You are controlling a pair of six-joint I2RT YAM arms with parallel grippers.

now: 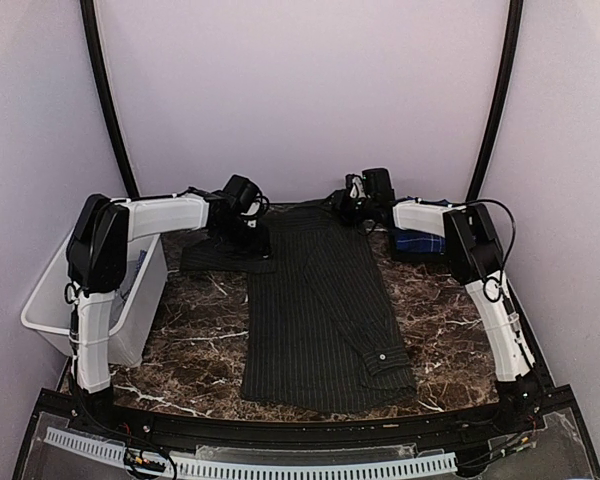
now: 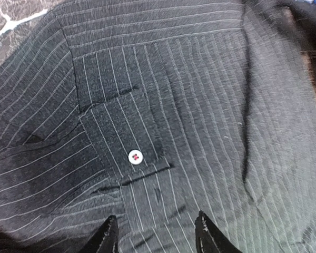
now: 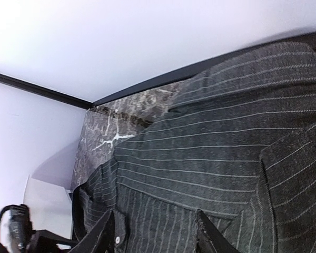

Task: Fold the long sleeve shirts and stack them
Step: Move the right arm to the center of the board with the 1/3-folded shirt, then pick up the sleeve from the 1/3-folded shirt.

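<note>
Left gripper: fingertips are held apart with nothing pinched between them; pinstriped cloth lies flat directly beneath.
Right gripper: fingertips are likewise parted and empty, with the same cloth beneath and ahead.
Shirts counted: two, one black pinstriped shirt and one plaid shirt.
Black pinstriped shirt: it is spread on the table, its far end under both grippers and its body running back from them toward the arm bases. One sleeve is laid out sideways beneath the left gripper.
Plaid shirt: it is seen as a folded bundle just outward of the right gripper, partly covered by the right arm. Whether it touches the black shirt cannot be told.
Buttons counted: one white button is seen just ahead of the left fingertips. Another is seen on the near cuff, well back from both grippers.
Bins counted: one white bin, well outward of the left gripper and beyond the left arm, at the table's left edge.
Edges: the shirt's near hem stops short of the table's near rail; its far end lies close to the back wall.
Open room: bare marble table is shown on both sides of the shirt's body, with more of it on the left gripper's side, between shirt and bin.
</note>
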